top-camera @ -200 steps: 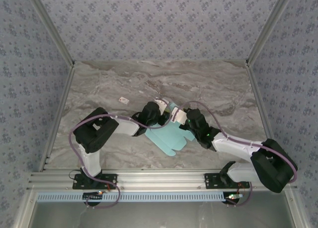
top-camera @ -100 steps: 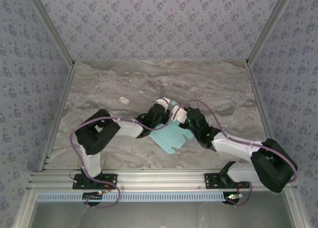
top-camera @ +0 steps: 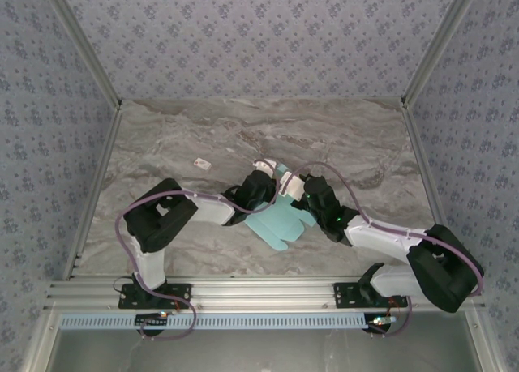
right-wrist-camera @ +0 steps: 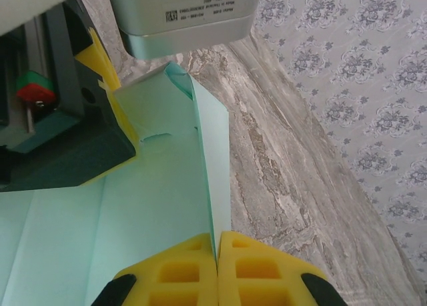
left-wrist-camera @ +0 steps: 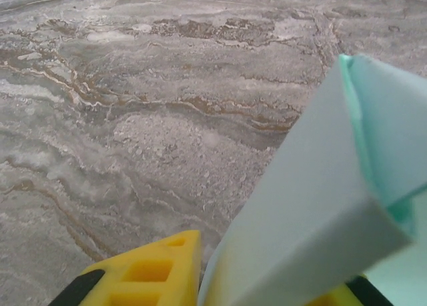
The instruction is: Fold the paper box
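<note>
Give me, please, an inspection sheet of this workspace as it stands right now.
Surface: marbled grey table, no spills seen.
Job's things: light blue paper box, partly folded, one wall raised between the arms.
Clutter: small white tag, lying apart to the left of the box.
End effectors: right end effector shut on a raised box wall; left end effector straddles a folded flap, grip unclear.
Cables: purple cables looping along both arms.
Surroundings: patterned walls; metal rail at the near edge.
</note>
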Controlling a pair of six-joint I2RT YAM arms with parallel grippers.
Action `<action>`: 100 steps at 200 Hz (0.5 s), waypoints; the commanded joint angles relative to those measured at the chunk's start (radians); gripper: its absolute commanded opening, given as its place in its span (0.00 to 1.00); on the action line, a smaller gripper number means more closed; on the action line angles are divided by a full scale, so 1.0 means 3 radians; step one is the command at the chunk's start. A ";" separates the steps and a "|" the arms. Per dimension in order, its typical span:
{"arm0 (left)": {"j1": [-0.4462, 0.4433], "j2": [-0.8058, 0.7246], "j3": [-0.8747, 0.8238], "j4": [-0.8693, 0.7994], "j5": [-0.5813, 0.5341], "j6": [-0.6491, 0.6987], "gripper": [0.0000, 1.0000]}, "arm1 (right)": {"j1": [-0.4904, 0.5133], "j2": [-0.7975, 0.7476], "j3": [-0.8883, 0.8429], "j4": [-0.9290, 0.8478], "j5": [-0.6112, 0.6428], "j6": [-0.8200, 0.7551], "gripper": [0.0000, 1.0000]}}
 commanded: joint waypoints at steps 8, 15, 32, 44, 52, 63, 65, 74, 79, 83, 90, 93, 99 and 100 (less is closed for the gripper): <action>0.0202 0.0094 -0.0072 0.0343 -0.0066 0.0237 0.29 | 0.0089 -0.0027 0.0076 -0.0205 -0.0258 0.0104 0.00; 0.0207 0.0079 -0.0092 0.0377 0.0031 0.0308 0.31 | 0.0078 -0.0027 0.0086 -0.0219 -0.0258 0.0095 0.00; 0.0219 0.0037 -0.0121 0.0398 0.0217 0.0420 0.38 | 0.0067 -0.0038 0.0099 -0.0243 -0.0263 0.0073 0.00; 0.0228 0.0001 -0.0142 0.0424 0.0306 0.0487 0.42 | 0.0053 -0.0051 0.0104 -0.0255 -0.0264 0.0061 0.00; 0.0227 -0.0022 -0.0166 0.0451 0.0358 0.0541 0.44 | 0.0043 -0.0061 0.0106 -0.0262 -0.0263 0.0058 0.00; 0.0231 -0.0055 -0.0199 0.0483 0.0408 0.0582 0.47 | 0.0039 -0.0063 0.0106 -0.0275 -0.0263 0.0053 0.00; 0.0236 -0.0059 -0.0206 0.0489 0.0423 0.0588 0.48 | 0.0037 -0.0063 0.0106 -0.0280 -0.0267 0.0050 0.00; 0.0243 -0.0089 -0.0224 0.0505 0.0478 0.0616 0.50 | 0.0036 -0.0065 0.0106 -0.0286 -0.0264 0.0046 0.00; 0.0244 -0.0104 -0.0243 0.0518 0.0493 0.0625 0.52 | 0.0033 -0.0067 0.0106 -0.0291 -0.0263 0.0044 0.00; 0.0246 -0.0115 -0.0255 0.0524 0.0505 0.0634 0.54 | 0.0032 -0.0068 0.0106 -0.0291 -0.0259 0.0047 0.00; 0.0252 -0.0136 -0.0266 0.0533 0.0534 0.0645 0.56 | 0.0027 -0.0068 0.0100 -0.0296 -0.0258 0.0045 0.00; 0.0259 -0.0147 -0.0270 0.0532 0.0551 0.0649 0.58 | 0.0028 -0.0068 0.0101 -0.0296 -0.0261 0.0046 0.00; 0.0264 -0.0165 -0.0280 0.0533 0.0577 0.0654 0.60 | 0.0031 -0.0067 0.0101 -0.0296 -0.0263 0.0051 0.00; 0.0265 -0.0170 -0.0284 0.0533 0.0579 0.0658 0.60 | 0.0031 -0.0065 0.0104 -0.0296 -0.0263 0.0052 0.00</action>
